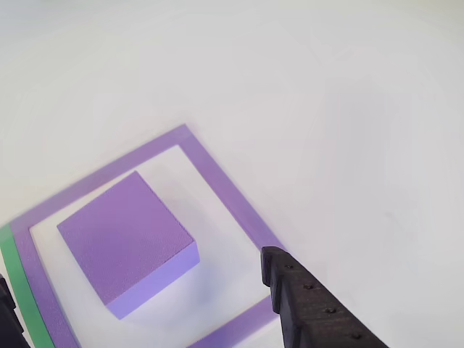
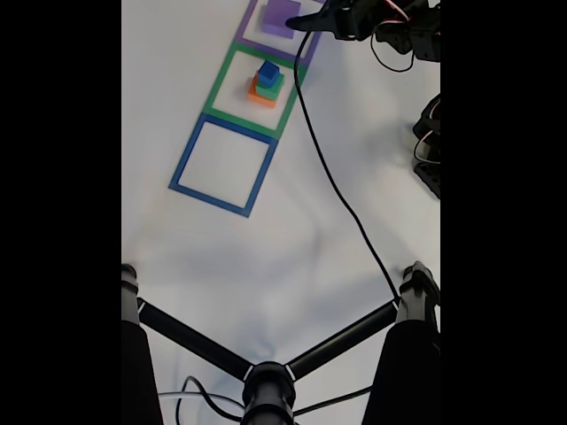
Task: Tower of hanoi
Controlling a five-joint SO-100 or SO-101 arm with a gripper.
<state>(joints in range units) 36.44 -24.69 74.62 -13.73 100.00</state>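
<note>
Inside purple outline (image 1: 217,181): purple slab (image 1: 127,243) | fixed view: 3-block stack (image 2: 266,83)

The purple slab (image 2: 280,18) lies flat near the table's far edge; its top is bare. Just nearer, the orange block (image 2: 260,96), green block (image 2: 268,85) and blue cube (image 2: 268,71) stand stacked.
</note>
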